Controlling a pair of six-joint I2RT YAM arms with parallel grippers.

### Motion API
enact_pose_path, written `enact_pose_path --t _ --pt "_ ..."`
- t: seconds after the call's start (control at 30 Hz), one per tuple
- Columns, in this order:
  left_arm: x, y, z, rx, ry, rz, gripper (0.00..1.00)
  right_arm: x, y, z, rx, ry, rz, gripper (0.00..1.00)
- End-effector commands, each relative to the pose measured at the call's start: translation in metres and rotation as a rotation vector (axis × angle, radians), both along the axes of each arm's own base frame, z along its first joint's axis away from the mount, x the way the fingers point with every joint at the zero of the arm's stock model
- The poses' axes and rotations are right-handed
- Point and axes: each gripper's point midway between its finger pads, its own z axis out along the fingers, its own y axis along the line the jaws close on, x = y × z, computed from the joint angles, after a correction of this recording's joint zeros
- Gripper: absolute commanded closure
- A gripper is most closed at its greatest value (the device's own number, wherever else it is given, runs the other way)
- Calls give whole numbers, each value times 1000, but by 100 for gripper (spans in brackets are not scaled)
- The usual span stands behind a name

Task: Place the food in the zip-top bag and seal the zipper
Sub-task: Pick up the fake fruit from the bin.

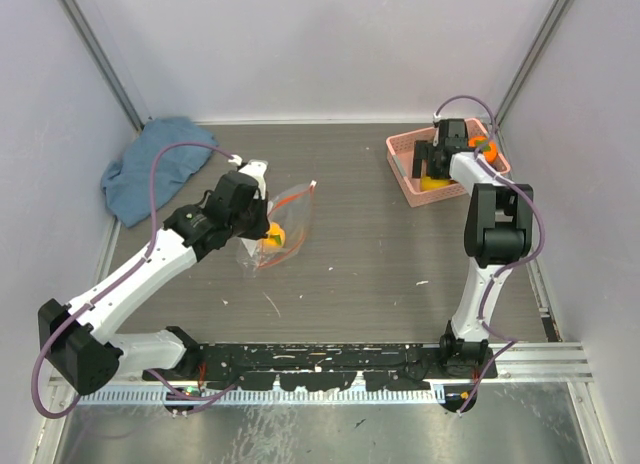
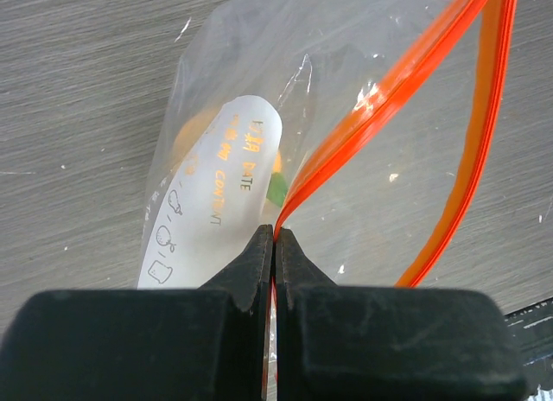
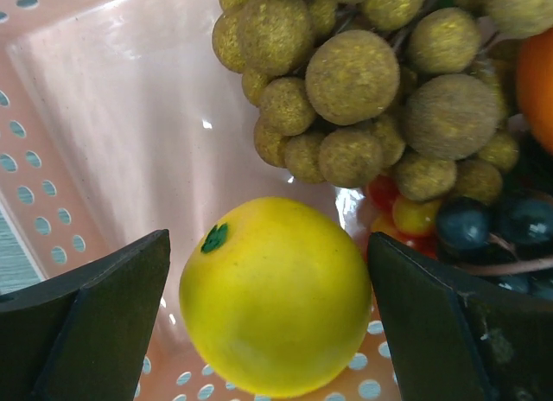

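Note:
The clear zip-top bag hangs from my left gripper with an orange fruit inside. My left gripper is shut on its orange-red zipper strip, pinching one lip so the mouth gapes; the bag's white label and the orange fruit show through the plastic. My right gripper is open inside the pink basket, its fingers either side of the yellow fruit, not touching it. The olive-brown longans lie just beyond, with another orange fruit at the right edge.
A blue cloth lies bunched at the back left. The pink basket's perforated wall rises close on the left of my right gripper. Small red, yellow and dark blue toy fruits lie under the longans. White walls enclose the table.

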Motion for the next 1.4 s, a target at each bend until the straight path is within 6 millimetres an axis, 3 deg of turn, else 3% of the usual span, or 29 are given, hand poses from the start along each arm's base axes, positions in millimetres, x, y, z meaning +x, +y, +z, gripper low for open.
enact_pose_path --t 0.0,0.27,0.53,1.1,1.37 --pt "10 5 23 -1 -58 37 100 7 4 0 22 17 37 0" --pt "10 16 29 31 -78 75 100 5 11 -11 58 53 60 0" --pt "9 22 32 45 -81 90 100 2 17 8 93 21 55 4" --pt "7 23 35 58 -70 80 100 -21 18 28 61 139 149 0" --pt "6 27 35 75 -66 89 100 -22 16 20 48 171 149 0"
